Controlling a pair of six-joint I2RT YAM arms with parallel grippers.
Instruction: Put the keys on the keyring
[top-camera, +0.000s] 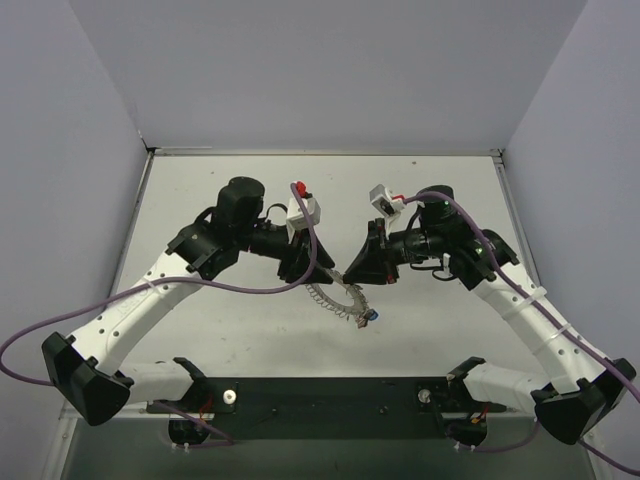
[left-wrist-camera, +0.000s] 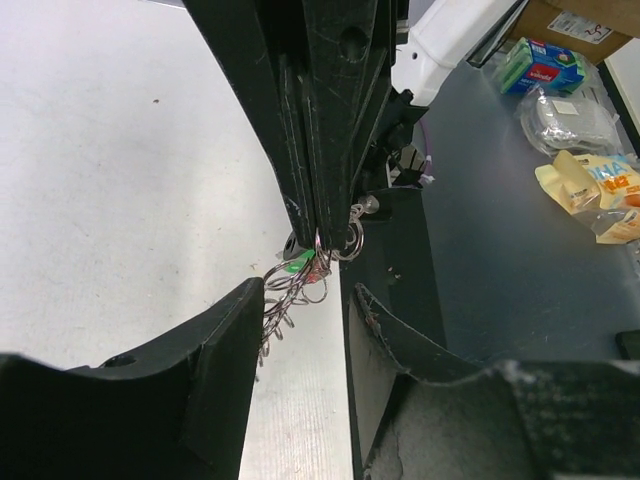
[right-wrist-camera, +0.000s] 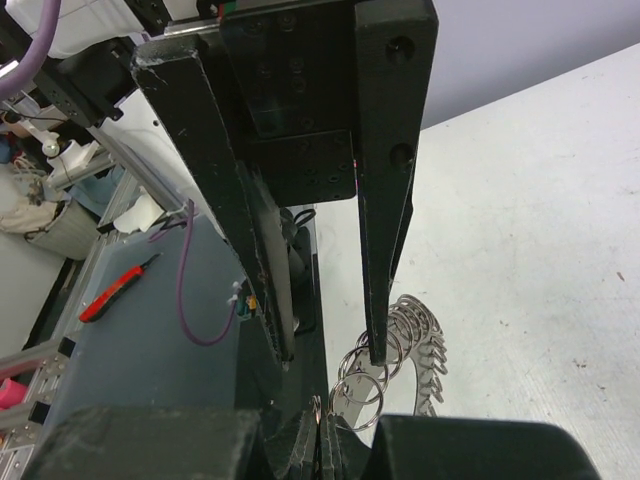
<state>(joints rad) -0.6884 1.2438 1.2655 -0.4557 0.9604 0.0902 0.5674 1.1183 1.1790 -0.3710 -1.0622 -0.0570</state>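
Claws meet tip to tip above the middle of the counter (top-camera: 250, 345) in the top view, the left claw (top-camera: 315, 278) facing the right claw (top-camera: 350, 275), with the keyring (top-camera: 335, 297) strung below them. From there the loop looks like an open oval. Its long axis slants from the left claw's tip toward the near right, where the keys (top-camera: 366, 318) bunch at its far end, a blue head showing.

Only the wrist views settle the grips. The left wrist view shows the right claw clenched on the ring's wire at its very tips, a green-headed key (left-wrist-camera: 295, 265) just beside them, and the coils brushing one of the left claw's fingers (left-wrist-camera: 225, 340). The right wrist view shows the left claw released, its fingers standing apart on either side of the coils. Whether the keys touch the counter I cannot tell.
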